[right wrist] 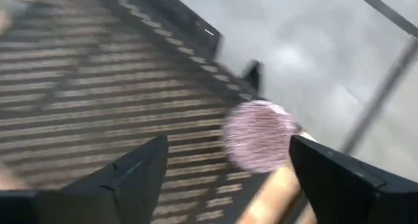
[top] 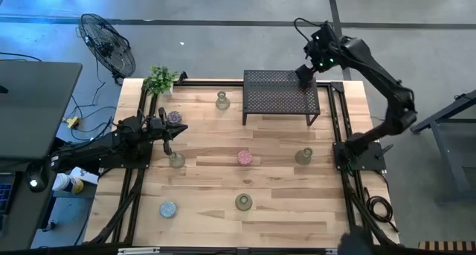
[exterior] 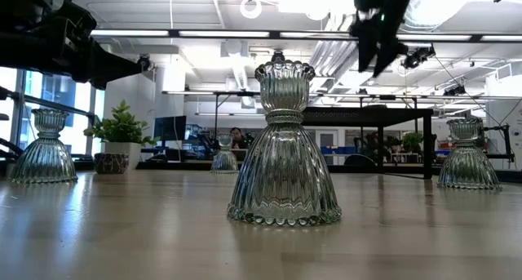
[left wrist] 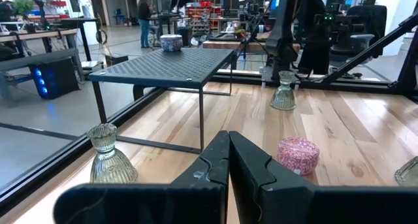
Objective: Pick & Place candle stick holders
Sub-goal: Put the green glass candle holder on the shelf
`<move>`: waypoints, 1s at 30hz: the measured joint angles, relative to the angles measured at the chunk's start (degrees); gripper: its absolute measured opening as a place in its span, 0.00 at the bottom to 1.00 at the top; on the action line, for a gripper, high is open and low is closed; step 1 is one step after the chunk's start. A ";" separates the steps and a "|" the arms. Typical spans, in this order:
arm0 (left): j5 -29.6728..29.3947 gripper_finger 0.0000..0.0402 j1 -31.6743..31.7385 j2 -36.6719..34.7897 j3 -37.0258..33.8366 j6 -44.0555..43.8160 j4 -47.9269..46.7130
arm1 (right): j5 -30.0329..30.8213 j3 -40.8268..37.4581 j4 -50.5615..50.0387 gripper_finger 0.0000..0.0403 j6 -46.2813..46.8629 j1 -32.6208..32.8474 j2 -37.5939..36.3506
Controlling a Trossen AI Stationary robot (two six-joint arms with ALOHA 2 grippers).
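Note:
Several small candle stick holders stand on the wooden table: a pink one, a mauve one, a light blue one, olive ones and clear ones. My right gripper hangs open over the far right corner of the black mesh rack. A speckled mauve holder stands on the rack there, between and beyond the gripper's spread fingers, apart from them. It also shows in the left wrist view. My left gripper is shut and empty at the table's left, near the clear holder.
A small green potted plant stands at the far left corner. Black frame rails run along the table's left and right sides. A fan stands on the floor beyond the far left corner. A person stands far off in the room.

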 joint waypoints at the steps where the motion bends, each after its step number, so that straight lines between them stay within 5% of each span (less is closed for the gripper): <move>1: 0.00 0.00 0.00 0.00 0.00 0.01 0.01 | -0.92 -0.63 0.49 0.70 0.17 1.54 -1.60; 10: 1.57 0.00 -0.01 0.00 0.00 -0.47 -0.97 | -1.56 -26.09 22.06 0.18 6.15 22.68 -21.76; 13: 1.51 0.00 -0.02 0.00 0.00 -0.47 -0.95 | 4.72 -34.39 25.92 0.03 10.33 32.45 -27.60; 19: -0.86 0.00 -0.02 0.00 0.00 -0.42 -0.84 | 25.00 -44.25 34.04 0.07 21.37 53.62 -31.65; 23: -1.38 0.00 -0.02 0.00 0.00 -0.07 -0.84 | 30.11 -48.52 43.77 0.02 23.47 63.02 -31.58; 30: -1.11 0.00 -0.02 0.00 0.00 -0.07 -1.12 | 37.08 -45.18 30.62 0.00 38.75 74.83 -30.43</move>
